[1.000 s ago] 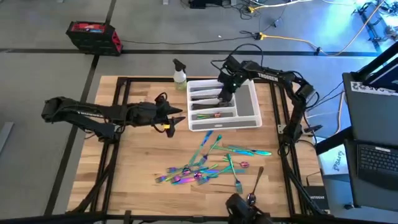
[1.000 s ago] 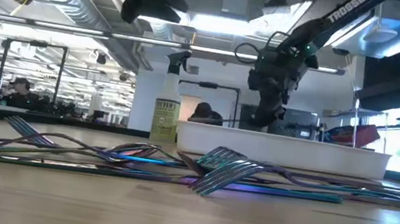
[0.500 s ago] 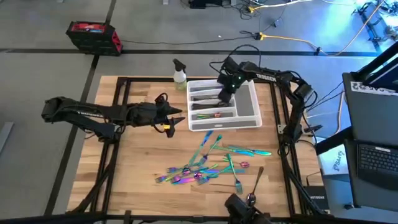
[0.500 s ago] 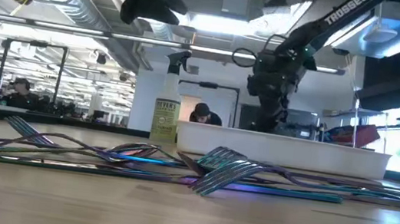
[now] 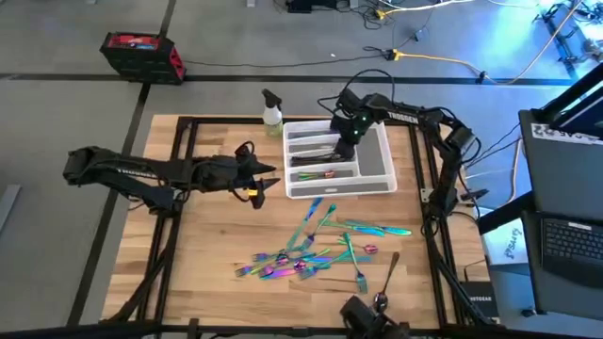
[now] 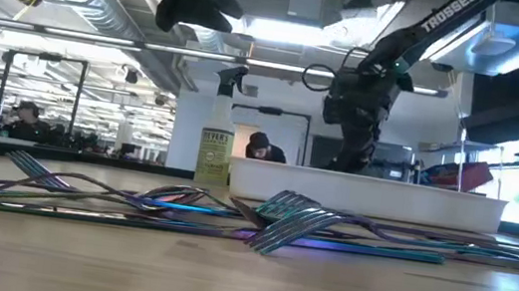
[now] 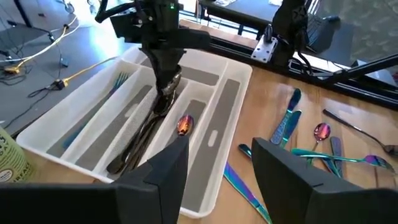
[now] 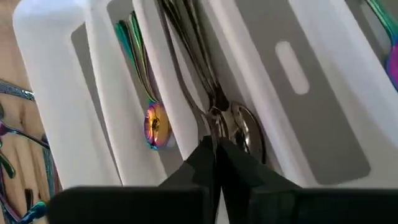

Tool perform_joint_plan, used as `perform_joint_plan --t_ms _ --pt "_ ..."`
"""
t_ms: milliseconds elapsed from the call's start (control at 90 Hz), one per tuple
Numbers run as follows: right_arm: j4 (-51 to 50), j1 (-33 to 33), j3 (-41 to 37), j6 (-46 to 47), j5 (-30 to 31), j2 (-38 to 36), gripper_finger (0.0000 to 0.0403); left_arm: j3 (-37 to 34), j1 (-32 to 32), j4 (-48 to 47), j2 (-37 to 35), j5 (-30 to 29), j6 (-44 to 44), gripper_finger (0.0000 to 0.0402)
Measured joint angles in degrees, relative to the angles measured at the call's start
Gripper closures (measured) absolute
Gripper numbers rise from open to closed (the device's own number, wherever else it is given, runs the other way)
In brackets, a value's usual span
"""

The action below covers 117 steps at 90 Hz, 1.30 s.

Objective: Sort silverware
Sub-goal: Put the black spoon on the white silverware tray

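In the high view, the left arm lies across the left half of the frame, its left gripper (image 5: 267,181) hovering just left of the tray with nothing between its fingers; its own wrist view shows the two dark fingers (image 7: 163,169) standing apart. At upper centre sits the small clear spray bottle of yellowish liquid (image 5: 272,114), touching nothing. Right of it, the white compartmented plastic tray (image 5: 377,179) already holds several dark and rainbow pieces in its long slots, among them a spoon with an orange-pink bowl (image 7: 185,124). The right gripper (image 5: 345,139) is down inside a middle slot; in the right wrist view its fingers (image 8: 205,163) look pressed together right at a silvery spoon bowl (image 8: 244,134), though whether they pinch the piece or have let it go I cannot tell. Lower centre to lower right, the unsorted heap of slim iridescent teal-purple-pink forks, spoons and knives (image 5: 320,247) lies tangled on the wooden table (image 5: 217,235), with one darker spoon (image 5: 388,271) at its right edge. These pieces are probably light, stiff and slick (thin too, lying flat), so a grip across the narrow handle near mid-length, on an outlying piece like the dark spoon, seems safest
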Motion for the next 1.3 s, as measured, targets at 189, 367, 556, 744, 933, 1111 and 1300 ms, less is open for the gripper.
perform_joint_plan --t_ms 189,367,556,744,933,1111,1300 --pt "1.2 1.8 0.0 -0.8 -1.1 1.3 0.0403 0.0 0.0 0.0 0.0 0.0 0.0 0.0239" --pt "3.6 2.1 0.0 -0.8 0.3 2.1 0.0403 0.0 0.0 -0.1 0.0 0.0 0.0 0.0239" --pt "4.4 2.0 0.0 -0.7 1.7 2.2 0.0403 0.0 0.0 -1.4 0.0 0.0 -1.0 0.0239" --pt "4.8 2.0 0.0 -0.7 1.8 2.4 0.0403 0.0 -0.1 -2.6 0.0 0.0 -1.1 0.0239" --pt "4.8 2.0 0.0 -0.7 3.0 2.4 0.0403 0.0 0.0 -2.6 0.0 0.0 -0.9 0.0239" --pt "4.8 1.9 0.0 -0.7 2.2 3.5 0.0403 0.0 0.0 -2.5 0.0 0.0 -0.9 0.0239" --pt "5.8 1.6 0.0 -0.6 0.9 6.9 0.0403 0.0 -0.1 -2.6 0.0 0.0 -0.9 0.0239"
